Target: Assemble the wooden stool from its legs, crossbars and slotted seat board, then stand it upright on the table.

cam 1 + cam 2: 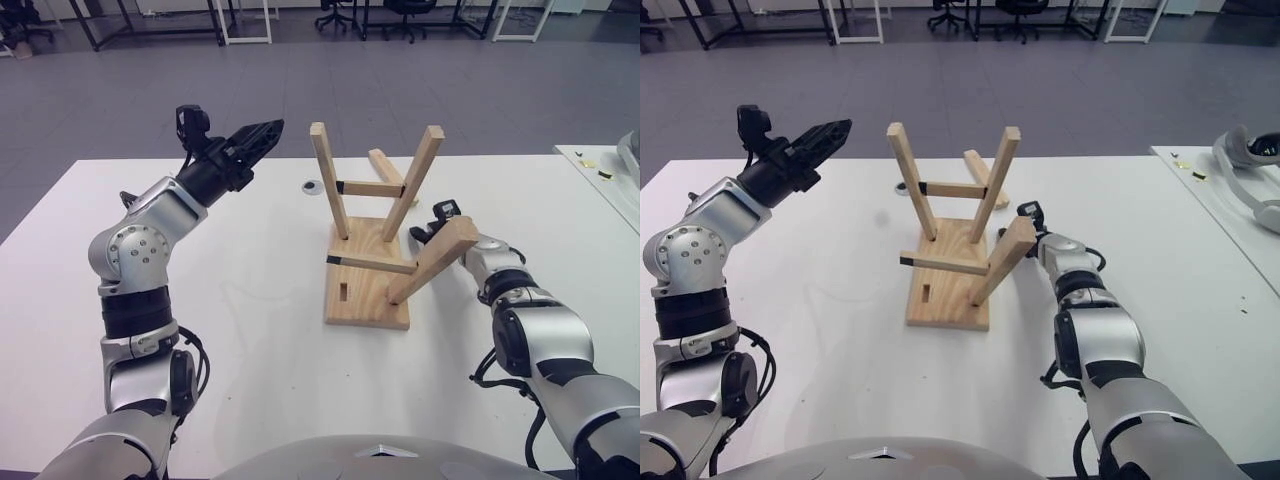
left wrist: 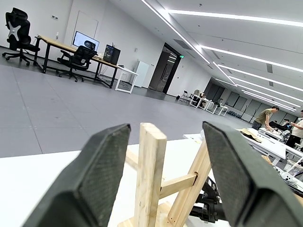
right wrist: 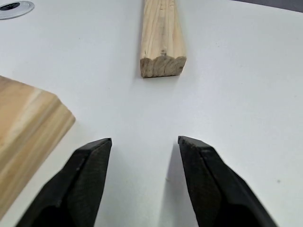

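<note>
The slotted seat board (image 1: 366,302) lies flat on the white table (image 1: 230,300). From its far end two legs (image 1: 330,180) (image 1: 414,185) rise, joined by a crossbar (image 1: 371,188). A third leg (image 1: 436,258) leans out of the near right side, with a second crossbar (image 1: 371,264) running left from it. A loose wooden piece (image 1: 385,166) lies on the table behind the stool. My left gripper (image 1: 263,134) is held up in the air to the left of the legs, open and empty. My right gripper (image 1: 431,230) sits low by the board's right edge, open, pointing at the loose piece's end (image 3: 162,38).
A round cable grommet (image 1: 313,187) is set in the table behind the stool. A second table with a white headset-like object (image 1: 1250,160) stands at the right. The table has free room to the left of and in front of the board.
</note>
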`<state>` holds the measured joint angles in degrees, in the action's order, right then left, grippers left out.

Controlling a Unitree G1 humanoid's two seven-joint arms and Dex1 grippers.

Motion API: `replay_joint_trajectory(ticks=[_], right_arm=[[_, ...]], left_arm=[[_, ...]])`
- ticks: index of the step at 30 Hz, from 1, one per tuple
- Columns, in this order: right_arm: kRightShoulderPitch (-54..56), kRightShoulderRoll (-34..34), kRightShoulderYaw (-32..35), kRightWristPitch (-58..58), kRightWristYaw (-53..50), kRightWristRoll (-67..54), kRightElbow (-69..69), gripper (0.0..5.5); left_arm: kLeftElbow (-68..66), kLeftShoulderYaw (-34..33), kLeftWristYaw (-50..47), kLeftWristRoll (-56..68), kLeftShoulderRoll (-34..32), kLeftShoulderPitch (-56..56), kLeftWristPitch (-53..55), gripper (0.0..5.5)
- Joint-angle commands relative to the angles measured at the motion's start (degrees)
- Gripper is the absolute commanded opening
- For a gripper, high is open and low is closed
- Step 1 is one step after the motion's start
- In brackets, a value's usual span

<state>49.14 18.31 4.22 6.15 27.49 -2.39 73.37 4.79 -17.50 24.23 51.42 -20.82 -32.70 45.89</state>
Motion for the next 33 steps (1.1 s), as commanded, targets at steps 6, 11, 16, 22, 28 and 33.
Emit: replay_joint_trajectory(ticks=[6,11,16,22,28,33], right_arm=[[4.48,-1.76,0.14,5.85,-2.96,2.33,2.18,2.63],[5.30,-1.58,0.71,7.07,-6.28,3.05,2.72,2.63],[5.37,-1.56,1.97,7.35,-6.33,2.43,2.81,2.63],[4.35,-1.20,0.97,7.01,-4.25,3.96,2.55,2.97],[4.61,-0.71,1.48,6.03,-5.19,4.23,2.49,3.90],[4.61,-0.57,2.03,5.95,-6.84,4.38,2.57,4.20]], left_arm=[[0.78,0.17,-0.83,-0.54,0.09,0.39,-0.15,2.81],[0.85,0.17,-1.22,-0.61,0.25,0.71,-0.20,2.81],[1.17,0.29,-1.69,-1.00,0.19,0.95,-0.20,2.81],[1.27,-0.08,-2.11,-0.87,-0.10,1.14,0.09,2.81],[0.63,-0.65,-2.22,-0.70,-0.88,0.64,0.26,2.81],[0.95,-2.85,-3.61,-0.10,-0.91,1.07,-0.47,2.81]])
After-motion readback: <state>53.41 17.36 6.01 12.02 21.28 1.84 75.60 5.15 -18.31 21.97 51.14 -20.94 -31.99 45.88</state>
